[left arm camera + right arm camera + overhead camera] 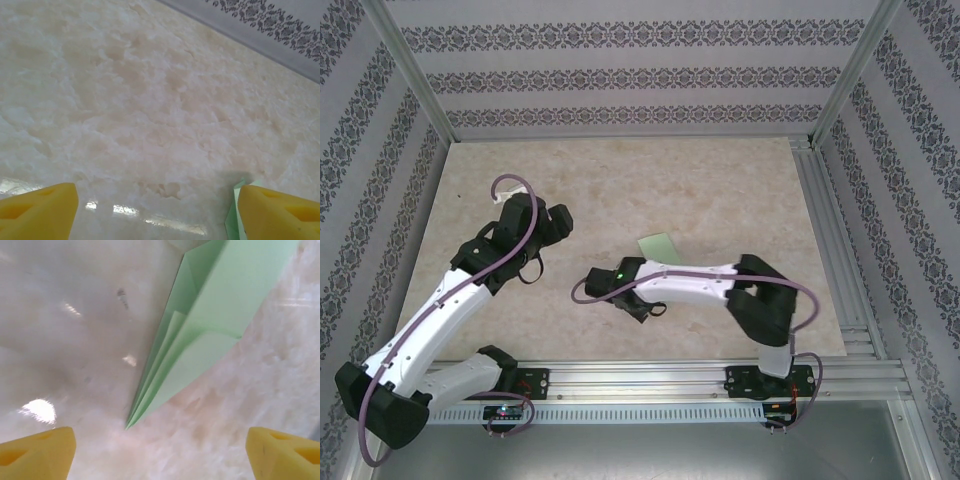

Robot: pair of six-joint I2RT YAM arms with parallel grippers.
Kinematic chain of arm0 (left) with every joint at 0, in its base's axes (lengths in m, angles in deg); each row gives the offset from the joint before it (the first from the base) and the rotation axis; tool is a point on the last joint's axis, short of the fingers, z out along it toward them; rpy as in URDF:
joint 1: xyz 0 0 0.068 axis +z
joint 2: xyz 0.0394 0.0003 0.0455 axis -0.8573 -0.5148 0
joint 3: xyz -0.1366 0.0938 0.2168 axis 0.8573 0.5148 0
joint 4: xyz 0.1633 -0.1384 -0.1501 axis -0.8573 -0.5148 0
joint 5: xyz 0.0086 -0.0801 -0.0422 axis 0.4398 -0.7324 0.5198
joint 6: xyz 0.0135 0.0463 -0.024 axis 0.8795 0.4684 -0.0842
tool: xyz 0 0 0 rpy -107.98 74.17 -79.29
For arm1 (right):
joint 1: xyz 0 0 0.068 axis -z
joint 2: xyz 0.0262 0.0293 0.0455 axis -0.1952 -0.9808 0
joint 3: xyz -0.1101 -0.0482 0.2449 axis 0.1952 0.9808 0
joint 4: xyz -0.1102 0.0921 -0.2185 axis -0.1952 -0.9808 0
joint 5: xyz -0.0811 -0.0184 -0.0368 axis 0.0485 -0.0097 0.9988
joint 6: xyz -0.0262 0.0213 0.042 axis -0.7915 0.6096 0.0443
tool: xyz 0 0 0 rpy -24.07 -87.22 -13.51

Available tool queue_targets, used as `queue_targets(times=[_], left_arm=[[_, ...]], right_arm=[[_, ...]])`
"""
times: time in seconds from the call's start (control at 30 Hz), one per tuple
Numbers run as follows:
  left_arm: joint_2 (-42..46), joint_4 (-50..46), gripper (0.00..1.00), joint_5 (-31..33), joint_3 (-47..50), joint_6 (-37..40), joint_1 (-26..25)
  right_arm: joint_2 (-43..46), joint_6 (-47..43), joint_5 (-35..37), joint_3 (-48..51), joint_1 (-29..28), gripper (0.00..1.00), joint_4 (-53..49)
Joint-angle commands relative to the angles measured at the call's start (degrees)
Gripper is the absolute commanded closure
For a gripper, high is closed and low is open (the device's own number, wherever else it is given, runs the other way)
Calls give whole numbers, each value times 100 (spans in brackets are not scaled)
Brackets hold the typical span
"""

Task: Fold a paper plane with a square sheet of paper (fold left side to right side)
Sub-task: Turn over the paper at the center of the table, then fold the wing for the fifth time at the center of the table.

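Lying folded on the table (75, 340), the plane (200, 340) is gripped by nothing; right gripper (160, 452) and left gripper (157, 212) are held open, folding presumably being done.

The paper plane (200, 340) is lying on the table (75, 315) as a slim, pale mint-green dart. Its layered folds are fanning along one long edge, and in the right wrist view its sharp tip is pointing toward seven o'clock.
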Motion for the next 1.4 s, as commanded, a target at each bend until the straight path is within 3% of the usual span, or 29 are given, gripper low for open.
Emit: queue_targets(times=[0.0, 0.17, 0.33, 0.5, 0.73, 0.9, 1.1, 1.27, 1.37], left_arm=[[-73, 387, 15, -678, 265, -147, 178], [-343, 1493, 20, -1888, 769, -361, 212], [-1259, 2683, 25, -3181, 1071, -587, 77], [-2232, 3458, 28, -3582, 956, -749, -309], [-3462, 4088, 31, -3876, 479, -844, -621], [-4336, 4287, 38, -4166, 19, -892, -763], [-5065, 4433, 51, -4256, -403, -946, -831], [-5210, 4593, 66, -4337, -419, -961, -837], [-5142, 4569, 80, -4357, -339, -843, -825]], right_arm=[[895, -66, -810, 328, 66, 4, 598], [2077, -47, -1643, 995, 777, 2, 1356], [3176, 18, -2926, 1900, 2108, 2, 2605], [3935, 318, -4073, 2744, 3379, 2, 3720], [4300, 724, -5538, 3830, 4785, 2, 4700], [4429, 819, -6067, 4316, 5268, 2, 5047], [4510, 777, -6179, 4454, 5378, 2, 5047], [4487, 792, -6324, 4532, 5503, 2, 5159], [4390, 852, -6651, 4629, 5661, 3, 5445]])
